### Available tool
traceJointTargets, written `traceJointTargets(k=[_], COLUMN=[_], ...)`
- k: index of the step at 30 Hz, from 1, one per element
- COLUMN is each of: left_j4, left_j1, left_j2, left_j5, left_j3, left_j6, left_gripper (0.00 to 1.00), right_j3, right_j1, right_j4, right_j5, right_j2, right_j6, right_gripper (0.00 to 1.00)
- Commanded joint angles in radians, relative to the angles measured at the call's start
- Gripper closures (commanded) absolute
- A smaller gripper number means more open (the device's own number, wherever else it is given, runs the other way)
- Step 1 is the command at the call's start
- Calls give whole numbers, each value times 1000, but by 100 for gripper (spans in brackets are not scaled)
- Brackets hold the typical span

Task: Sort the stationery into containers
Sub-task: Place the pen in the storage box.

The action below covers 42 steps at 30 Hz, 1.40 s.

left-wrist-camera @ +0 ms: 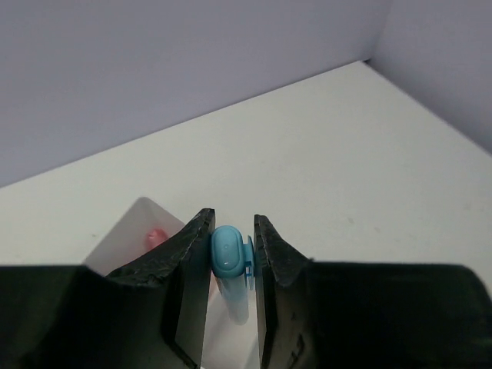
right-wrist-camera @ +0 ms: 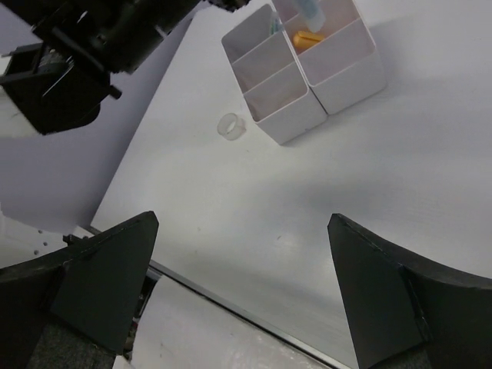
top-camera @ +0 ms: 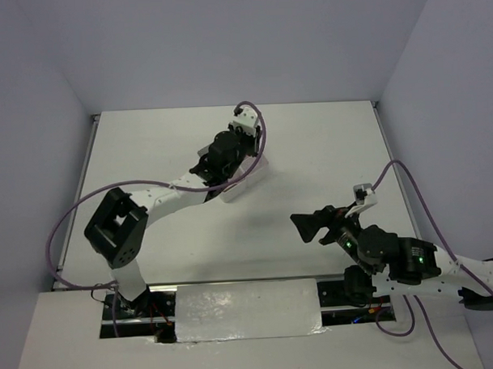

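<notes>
The white organiser (right-wrist-camera: 307, 84) with several compartments stands mid-table; in the top view (top-camera: 251, 175) my left arm covers most of it. My left gripper (left-wrist-camera: 232, 223) is shut on a light blue highlighter (left-wrist-camera: 228, 257) and holds it upright over the organiser (top-camera: 228, 162). The right wrist view shows the highlighter's lower end (right-wrist-camera: 311, 15) at a far compartment that holds an orange piece (right-wrist-camera: 310, 38). A pink piece (left-wrist-camera: 156, 237) lies in another compartment. A small clear tape roll (right-wrist-camera: 231, 126) lies on the table beside the organiser. My right gripper (right-wrist-camera: 242, 223) is open and empty, near the front right (top-camera: 311, 225).
The table's front edge with a metal strip (right-wrist-camera: 231, 307) runs just below my right gripper. The left arm's dark elbow (top-camera: 117, 225) sits at front left. Purple cables (top-camera: 409, 187) loop along both arms. Walls close the table on three sides.
</notes>
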Motion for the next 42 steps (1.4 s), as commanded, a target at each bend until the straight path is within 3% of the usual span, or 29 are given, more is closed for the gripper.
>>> traceJointTargets(k=[1, 6, 21, 22, 27, 28, 31, 33, 36, 40, 42], left_j4=[126, 157, 309, 315, 326, 324, 326, 323, 272, 41, -248], left_j1=[30, 71, 107, 107, 113, 116, 125, 130, 128, 128, 131], left_j2=[82, 146, 169, 166, 153, 149, 123, 78, -30, -234, -385], left_j5=[-45, -13, 45, 47, 47, 44, 47, 47, 24, -102, -239], left_j3=[105, 110, -36, -43, -65, -68, -77, -91, -108, -97, -137], left_j6=[116, 73, -2, -7, -23, -30, -46, -57, -73, -146, -285], left_gripper=[100, 100, 76, 65, 38, 25, 13, 12, 11, 5, 1], right_j3=[-9, 30, 23, 24, 38, 40, 41, 38, 28, 14, 26], right_j1=[8, 8, 8, 8, 8, 8, 6, 8, 9, 6, 6], right_j4=[-46, -95, 0, 6, 20, 22, 25, 28, 45, 63, 48], right_j5=[2, 16, 5, 4, -16, -19, -24, -27, -27, -25, -10], right_j2=[13, 59, 78, 88, 121, 128, 133, 132, 124, 136, 176], right_j6=[13, 1, -71, -77, -90, -90, -91, -91, -102, -113, -90], right_gripper=[0, 0, 0, 0, 0, 0, 0, 0, 0, 0, 0])
